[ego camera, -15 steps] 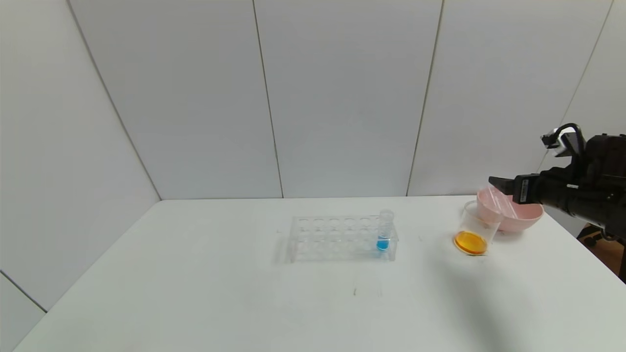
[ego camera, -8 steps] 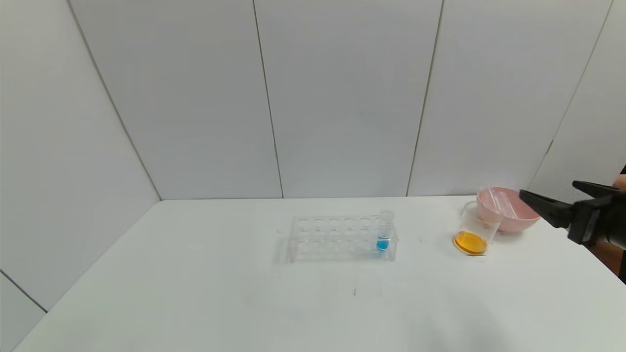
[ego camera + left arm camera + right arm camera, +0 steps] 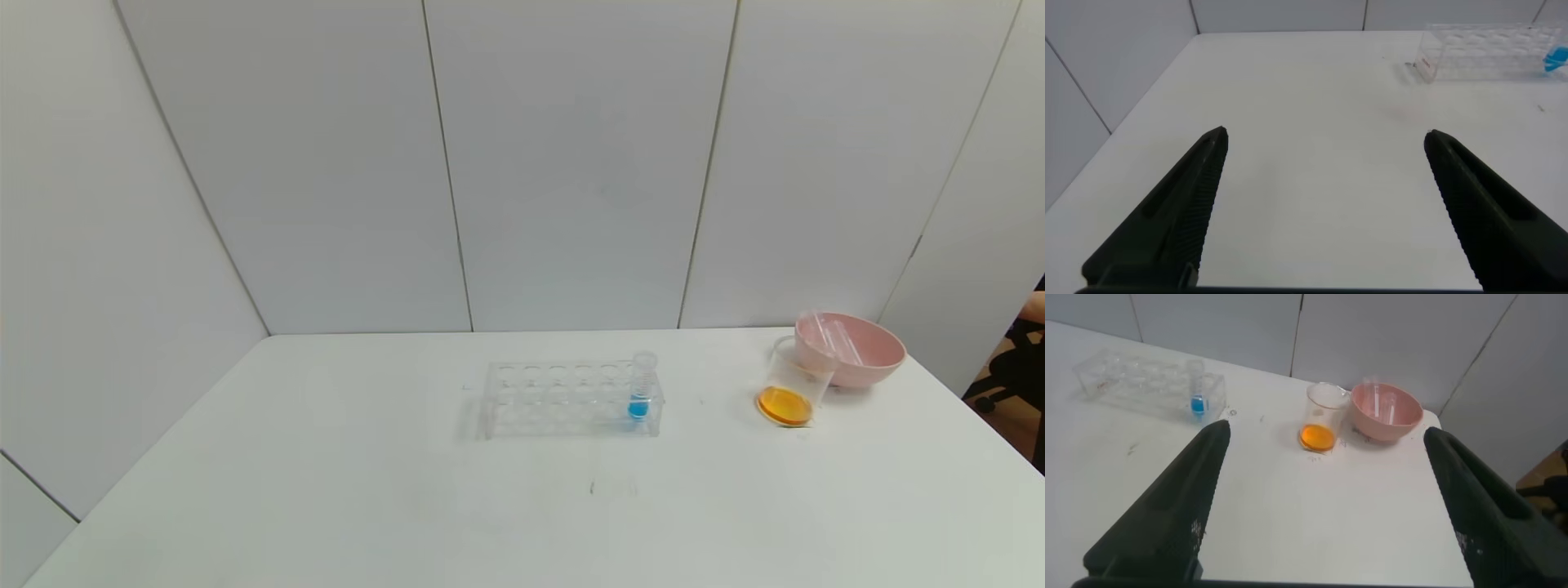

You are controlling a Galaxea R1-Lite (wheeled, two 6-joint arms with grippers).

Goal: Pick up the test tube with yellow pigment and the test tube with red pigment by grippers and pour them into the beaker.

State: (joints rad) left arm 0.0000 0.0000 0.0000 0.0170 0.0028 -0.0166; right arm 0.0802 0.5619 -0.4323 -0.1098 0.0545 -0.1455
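The clear beaker (image 3: pixel 790 384) stands at the table's right with orange liquid in its bottom, seen too in the right wrist view (image 3: pixel 1323 416). Two slim clear tubes (image 3: pixel 837 339) lie slanted in the pink bowl (image 3: pixel 878 363) just behind it; no yellow or red pigment shows in them. Neither gripper shows in the head view. My right gripper (image 3: pixel 1327 429) hangs open and empty, back from the beaker and bowl (image 3: pixel 1404 425). My left gripper (image 3: pixel 1325 133) is open and empty over bare table, well away from the rack.
A clear tube rack (image 3: pixel 563 398) stands mid-table with one blue-tipped tube (image 3: pixel 641 392) at its right end; the rack also shows in the left wrist view (image 3: pixel 1486 53) and the right wrist view (image 3: pixel 1143 380). Grey walls close the back and sides. The table's right edge runs just past the bowl.
My right gripper drew back from above the pink bowl to the right and left the head view. Beaker, bowl, tubes and rack have not moved.
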